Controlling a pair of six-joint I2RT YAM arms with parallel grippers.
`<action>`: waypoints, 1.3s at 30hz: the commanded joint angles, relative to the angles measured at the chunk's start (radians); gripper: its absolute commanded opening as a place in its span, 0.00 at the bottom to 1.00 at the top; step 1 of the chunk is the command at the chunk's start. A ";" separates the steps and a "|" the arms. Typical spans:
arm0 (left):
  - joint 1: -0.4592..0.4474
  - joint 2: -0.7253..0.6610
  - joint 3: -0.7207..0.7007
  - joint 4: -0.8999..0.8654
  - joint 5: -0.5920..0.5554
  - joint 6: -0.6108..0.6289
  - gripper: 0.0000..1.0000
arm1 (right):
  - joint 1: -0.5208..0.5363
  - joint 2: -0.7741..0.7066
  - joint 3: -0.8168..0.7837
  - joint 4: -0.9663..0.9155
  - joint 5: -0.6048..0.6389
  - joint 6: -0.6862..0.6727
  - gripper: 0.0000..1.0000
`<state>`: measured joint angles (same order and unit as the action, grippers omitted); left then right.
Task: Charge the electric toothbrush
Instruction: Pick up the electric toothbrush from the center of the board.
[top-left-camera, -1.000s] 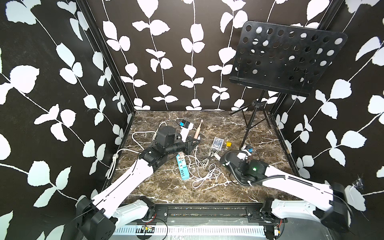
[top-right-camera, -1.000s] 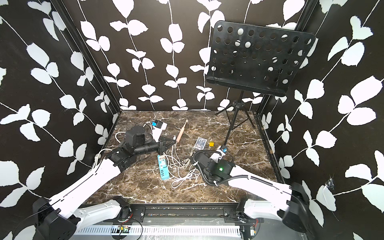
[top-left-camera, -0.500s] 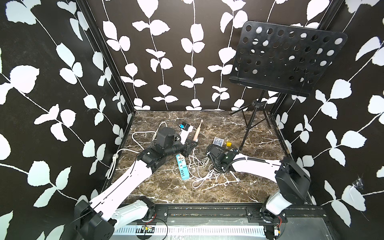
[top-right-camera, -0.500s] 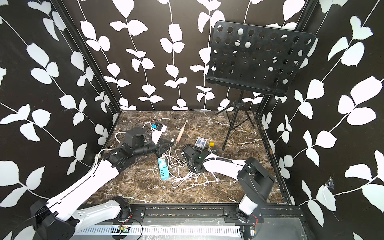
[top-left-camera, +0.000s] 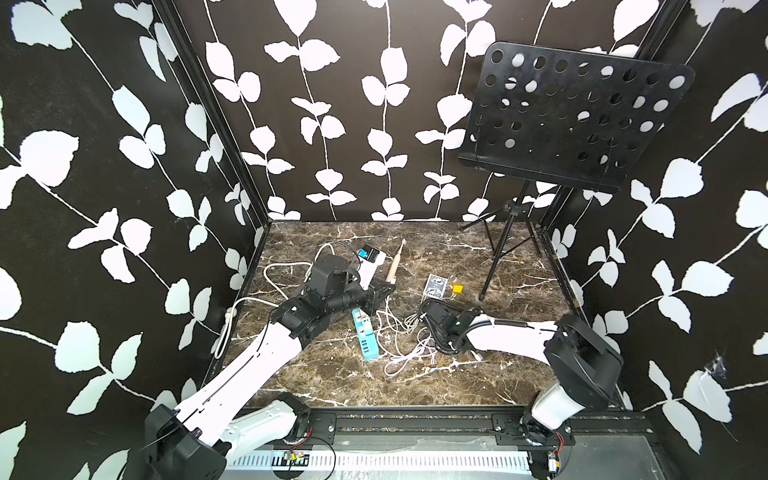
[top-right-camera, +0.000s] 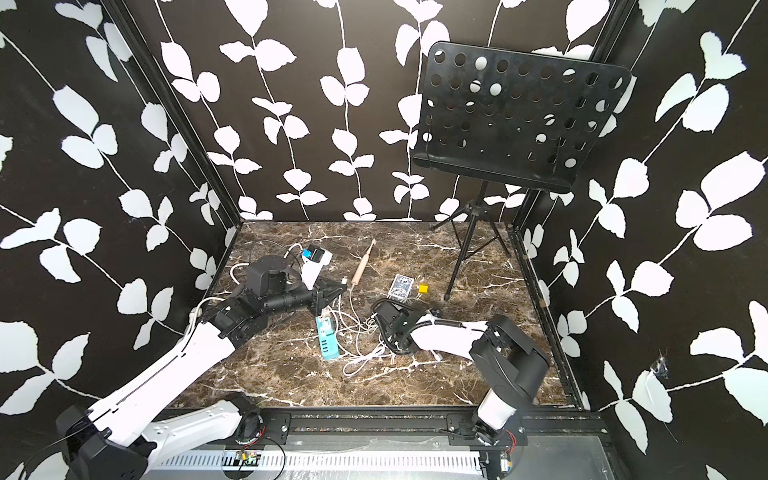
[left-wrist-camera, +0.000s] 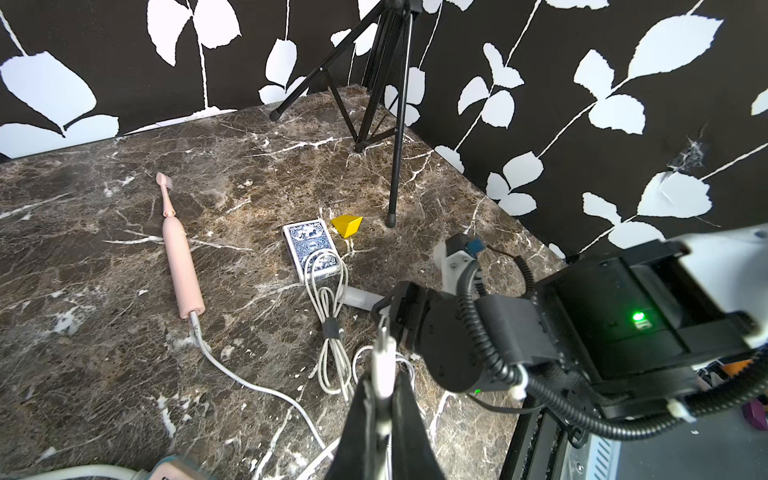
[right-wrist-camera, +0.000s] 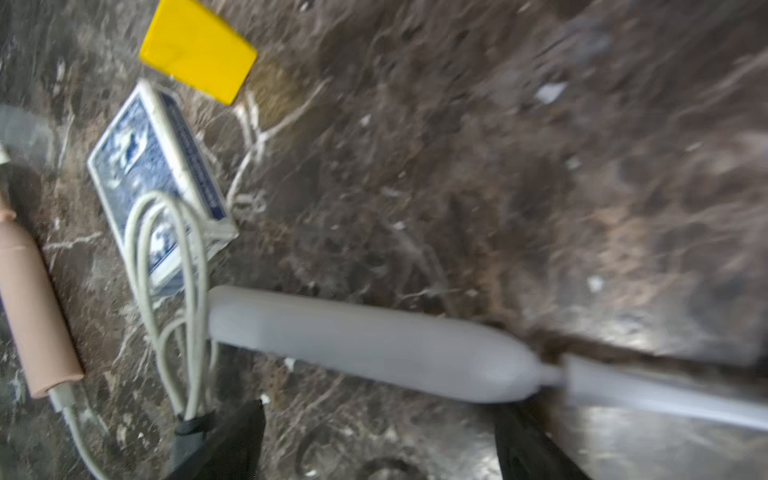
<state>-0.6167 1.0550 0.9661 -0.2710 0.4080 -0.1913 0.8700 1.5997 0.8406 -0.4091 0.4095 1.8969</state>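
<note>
A pink electric toothbrush (top-left-camera: 394, 266) lies toward the back edge of the marble counter (top-left-camera: 332, 382), with a white cable (left-wrist-camera: 249, 382) plugged into its base. The left gripper (left-wrist-camera: 380, 390) is clamped on a white cable plug (left-wrist-camera: 384, 361), just beside a teal power strip (top-left-camera: 365, 338) at mid-counter. The right gripper (right-wrist-camera: 378, 440), jaws spread wide and holding nothing, hovers by a white toothbrush (right-wrist-camera: 365, 345) near a card deck (right-wrist-camera: 153, 187) and a yellow block (right-wrist-camera: 195, 50).
</note>
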 joint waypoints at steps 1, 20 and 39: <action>-0.004 0.006 0.013 0.011 0.020 -0.005 0.00 | -0.053 -0.048 -0.033 -0.083 -0.058 0.466 0.84; -0.005 0.102 0.056 -0.006 -0.015 0.020 0.00 | -0.328 0.138 0.222 -0.377 -0.204 -0.286 0.39; -0.004 0.121 0.048 -0.012 0.005 -0.013 0.00 | -0.299 0.040 0.101 -0.329 -0.352 -0.457 0.56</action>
<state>-0.6167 1.1950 0.9989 -0.2733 0.4026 -0.1955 0.5526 1.6714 0.9913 -0.7227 0.1196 1.3804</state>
